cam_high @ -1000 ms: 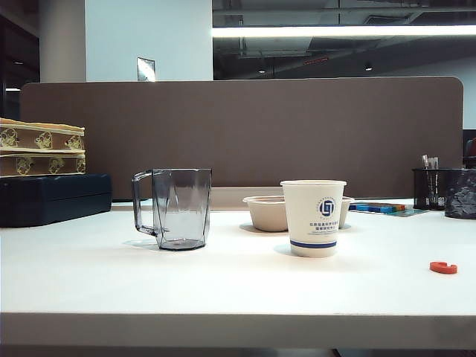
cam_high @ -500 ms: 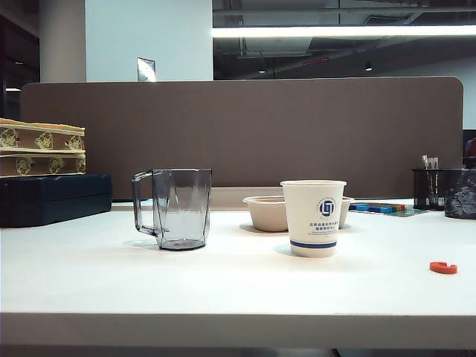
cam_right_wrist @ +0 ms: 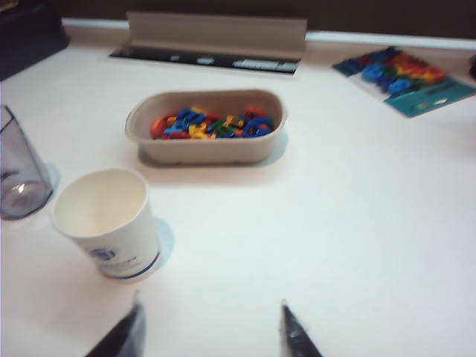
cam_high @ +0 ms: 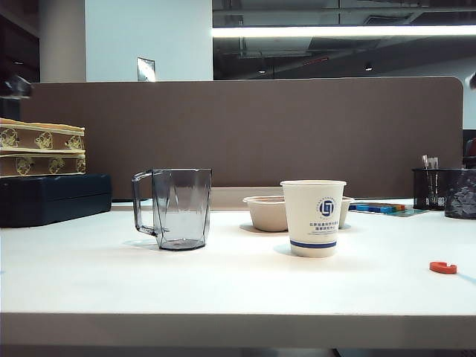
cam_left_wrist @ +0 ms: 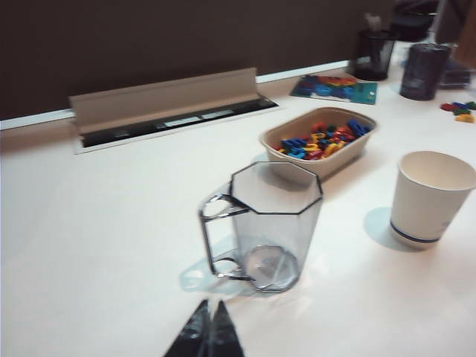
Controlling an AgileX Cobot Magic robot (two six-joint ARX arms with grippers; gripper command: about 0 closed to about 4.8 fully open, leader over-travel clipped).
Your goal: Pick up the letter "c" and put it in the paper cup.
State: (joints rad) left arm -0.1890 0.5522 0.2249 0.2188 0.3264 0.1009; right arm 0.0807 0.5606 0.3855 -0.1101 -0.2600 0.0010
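Both arms have newly edged into the exterior view's upper corners. Left gripper [cam_left_wrist: 210, 331] hovers well left of the mug [cam_left_wrist: 266, 227], fingertips together, holding nothing. Right gripper [cam_right_wrist: 212, 327] hovers well right of the paper cup [cam_right_wrist: 108, 223], jaws spread apart, empty. Right of the cup, well apart, lies the letter "c" [cam_high: 443, 268].

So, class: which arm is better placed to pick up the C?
The right. The C lies far right on the table, past the cup, and the right gripper is open; the left gripper is shut, well left of the mug.
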